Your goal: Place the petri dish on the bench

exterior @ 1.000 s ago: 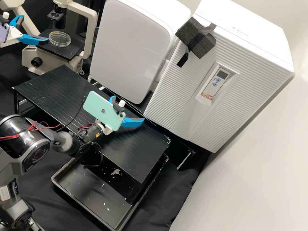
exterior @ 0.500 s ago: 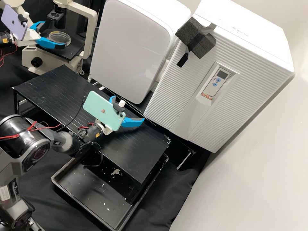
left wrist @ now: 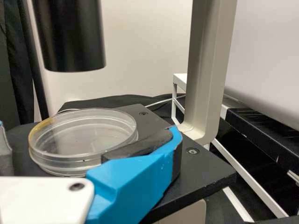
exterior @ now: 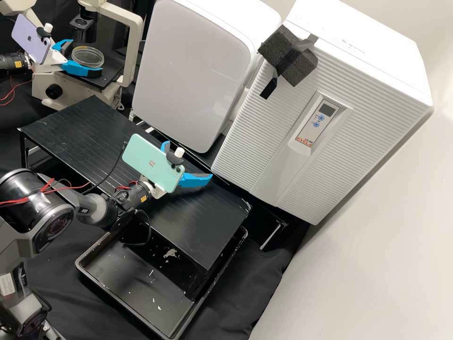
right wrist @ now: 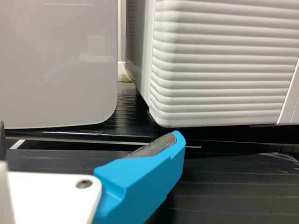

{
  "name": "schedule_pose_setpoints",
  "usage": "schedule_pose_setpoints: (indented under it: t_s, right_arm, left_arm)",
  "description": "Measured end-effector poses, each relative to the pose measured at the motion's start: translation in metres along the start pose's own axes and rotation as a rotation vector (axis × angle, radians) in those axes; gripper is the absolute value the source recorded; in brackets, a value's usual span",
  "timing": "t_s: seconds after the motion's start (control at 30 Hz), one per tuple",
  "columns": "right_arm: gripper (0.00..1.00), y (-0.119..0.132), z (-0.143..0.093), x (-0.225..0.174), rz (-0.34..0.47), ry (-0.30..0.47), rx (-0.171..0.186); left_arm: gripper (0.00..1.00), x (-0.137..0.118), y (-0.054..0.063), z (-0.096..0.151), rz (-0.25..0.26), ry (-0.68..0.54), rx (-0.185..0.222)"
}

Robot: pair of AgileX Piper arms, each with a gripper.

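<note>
facing the ribbed white cabinet (exterior: 257,146), the black slatted bench (exterior: 85,127) and the pale microscope (exterior: 135,38) with its black stage (exterior: 111,72), i hold both pairs of jaws wide: my right gripper (exterior: 189,159) above the bench, my left gripper (exterior: 87,56) by the stage. there, between my left jaws, rests the petri dish (left wrist: 79,135); touching or not, i cannot tell.

Blue finger (right wrist: 140,182); black shelf (right wrist: 233,175); white cabinet (right wrist: 219,60) (neatly ribbed) beyond.

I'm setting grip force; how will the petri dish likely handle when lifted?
The petri dish looks clear and thin-walled, so probably light, stiff and easily cracked. Its smooth round side may slip in a loose grip. Low and wide, it seems unlikely to tip.
</note>
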Motion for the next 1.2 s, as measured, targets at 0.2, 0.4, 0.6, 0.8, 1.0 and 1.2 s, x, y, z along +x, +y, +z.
schedule_pose_setpoints:
  t_s: [0.2, 0.4, 0.6, 0.8, 1.0, 1.2]
  right_arm:
    - [1.00, 0.000, 0.000, 0.000, 0.000, 0.000, 0.000]
    - [1.00, 0.000, 0.000, 0.000, 0.000, 0.000, 0.000]
    - [1.00, 0.000, 0.000, 0.000, 0.000, 0.000, 0.000]
    - [1.00, 0.000, 0.000, 0.000, 0.000, 0.000, 0.000]
    - [1.00, 0.000, 0.000, 0.000, 0.000, 0.000, 0.000]
    - [1.00, 0.000, 0.000, 0.000, 0.000, 0.000, 0.000]
  left_arm:
    - [1.00, 0.005, -0.007, 0.000, -0.008, 0.002, -0.013]
    - [1.00, 0.007, -0.011, 0.003, 0.010, 0.004, -0.013]
    - [1.00, 0.008, -0.011, 0.003, 0.020, 0.004, -0.016]
    - [0.00, 0.008, -0.013, 0.003, 0.036, -0.004, -0.014]
    - [0.00, 0.007, -0.014, 0.003, 0.048, -0.004, -0.008]
    - [0.00, 0.007, -0.014, 0.003, 0.048, -0.004, -0.008]
